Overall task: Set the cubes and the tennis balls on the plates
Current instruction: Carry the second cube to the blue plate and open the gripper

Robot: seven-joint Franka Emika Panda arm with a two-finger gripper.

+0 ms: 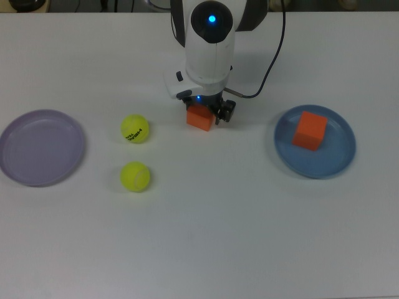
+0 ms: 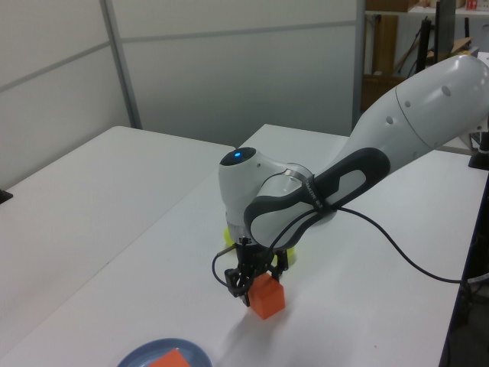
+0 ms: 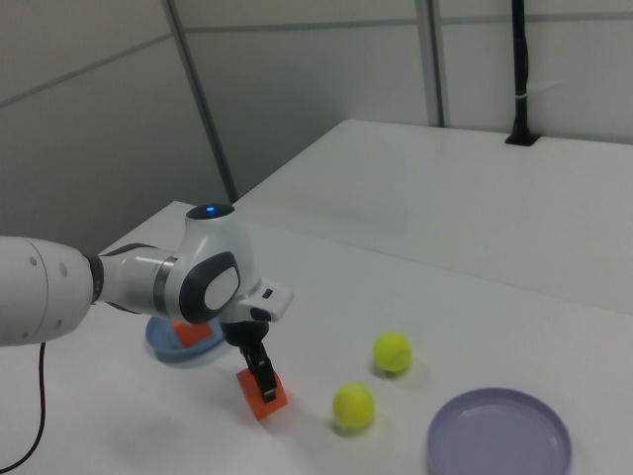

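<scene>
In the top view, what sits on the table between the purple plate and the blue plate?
Two tennis balls, then an orange cube under the gripper, between the purple plate and the blue plate.
</scene>
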